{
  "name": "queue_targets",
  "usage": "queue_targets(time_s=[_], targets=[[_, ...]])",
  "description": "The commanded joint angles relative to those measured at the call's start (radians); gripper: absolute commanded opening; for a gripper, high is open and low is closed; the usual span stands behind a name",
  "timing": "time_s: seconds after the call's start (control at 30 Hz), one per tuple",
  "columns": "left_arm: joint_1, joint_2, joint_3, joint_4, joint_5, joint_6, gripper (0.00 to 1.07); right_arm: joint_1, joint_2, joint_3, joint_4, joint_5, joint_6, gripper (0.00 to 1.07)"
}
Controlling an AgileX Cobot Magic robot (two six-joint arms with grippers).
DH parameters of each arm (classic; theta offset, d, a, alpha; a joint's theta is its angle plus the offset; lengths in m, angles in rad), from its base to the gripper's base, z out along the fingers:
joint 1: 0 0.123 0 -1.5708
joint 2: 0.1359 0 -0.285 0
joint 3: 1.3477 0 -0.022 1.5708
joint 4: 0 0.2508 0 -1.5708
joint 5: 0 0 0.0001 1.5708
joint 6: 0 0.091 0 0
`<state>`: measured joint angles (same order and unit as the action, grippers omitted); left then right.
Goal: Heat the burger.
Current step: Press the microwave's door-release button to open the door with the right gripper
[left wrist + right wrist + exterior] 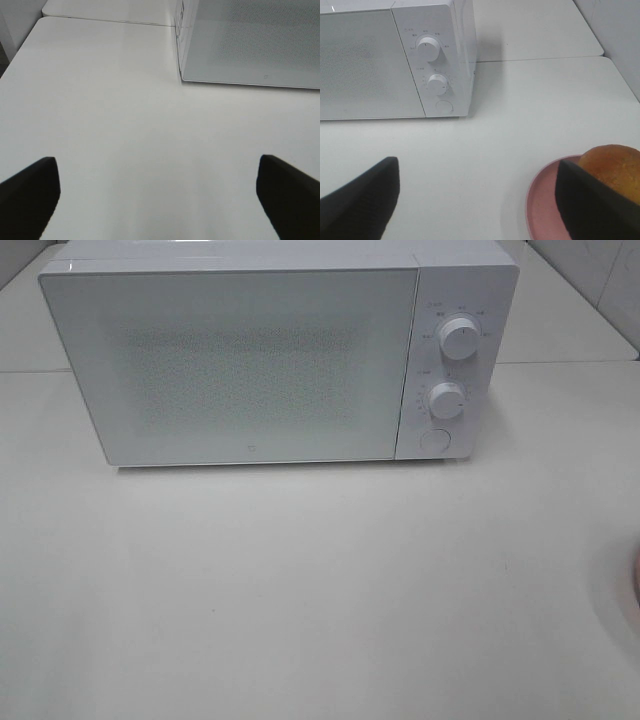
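A white microwave point(270, 350) stands at the back of the table with its door shut; it also shows in the left wrist view, microwave point(250, 45), and in the right wrist view, microwave point(395, 60). The burger point(612, 167) shows only its glossy golden-brown bun, sitting on a pink plate point(545, 200). My right gripper point(480, 200) is open above the table, one finger partly covering the burger. My left gripper point(157, 192) is open over bare table in front of the microwave's left corner. Neither gripper shows in the exterior view.
Two knobs point(458, 337) and a round button point(434, 439) sit on the microwave's right panel. A sliver of the pink plate point(634, 580) shows at the exterior view's right edge. A wall stands behind the table's right side.
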<state>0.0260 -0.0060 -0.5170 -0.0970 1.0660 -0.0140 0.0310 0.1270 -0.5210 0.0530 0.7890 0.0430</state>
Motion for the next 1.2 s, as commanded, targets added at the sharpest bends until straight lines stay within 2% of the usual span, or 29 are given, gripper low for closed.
queue_targets(time_s=[0.03, 1.2], targets=[[-0.004, -0.014, 0.001, -0.006, 0.003, 0.0, 1.0, -0.005, 0.019, -0.004, 0.001, -0.037, 0.005, 0.76], [-0.004, -0.014, 0.001, -0.006, 0.003, 0.0, 1.0, -0.005, 0.656, -0.004, -0.034, -0.646, -0.005, 0.76]])
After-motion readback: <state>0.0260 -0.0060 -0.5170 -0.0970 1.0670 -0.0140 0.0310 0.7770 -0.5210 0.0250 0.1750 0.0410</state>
